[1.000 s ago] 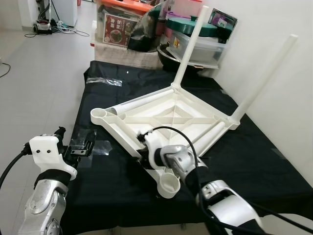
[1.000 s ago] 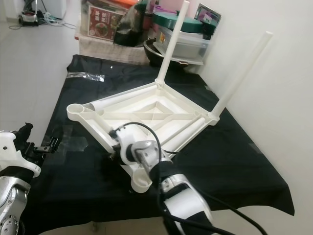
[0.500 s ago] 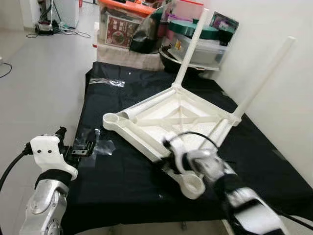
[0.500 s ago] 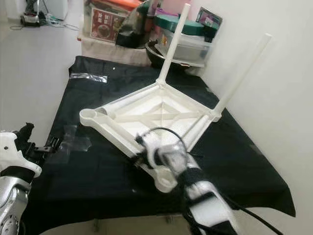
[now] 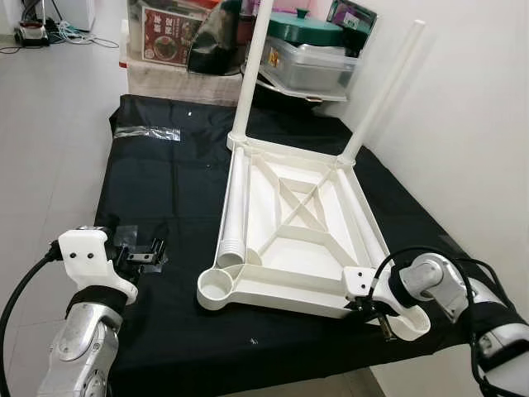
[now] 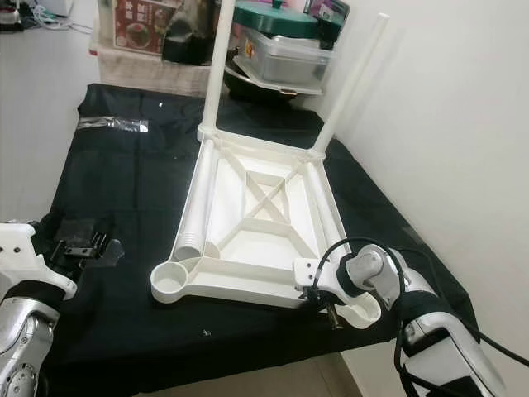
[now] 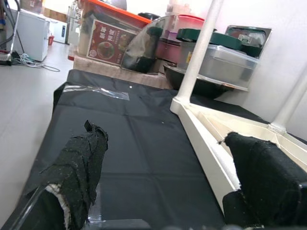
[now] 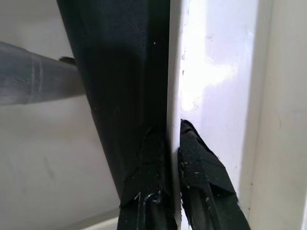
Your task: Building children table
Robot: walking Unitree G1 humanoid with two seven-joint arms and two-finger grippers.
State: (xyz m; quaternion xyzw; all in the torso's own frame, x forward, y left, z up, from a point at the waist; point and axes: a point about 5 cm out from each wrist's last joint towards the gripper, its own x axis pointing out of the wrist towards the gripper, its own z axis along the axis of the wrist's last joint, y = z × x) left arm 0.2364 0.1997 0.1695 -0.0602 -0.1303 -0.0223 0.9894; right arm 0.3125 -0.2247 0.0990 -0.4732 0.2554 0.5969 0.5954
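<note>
The upturned white table [image 5: 289, 223] lies on the black cloth [image 5: 157, 190]. The right wrist view shows the right gripper [image 8: 172, 143] pinching its thin rim; the left gripper [image 7: 163, 177] hovers spread wide beside it. A loose leg [image 5: 235, 207] rests inside the frame.

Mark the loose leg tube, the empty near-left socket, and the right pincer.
loose leg tube [image 5: 237, 198]: left eye view, mid-length.
empty socket [image 5: 215, 287]: left eye view, ring rim.
right pincer [image 8: 173, 143]: right wrist view, fingertips clamping the tabletop's edge.
</note>
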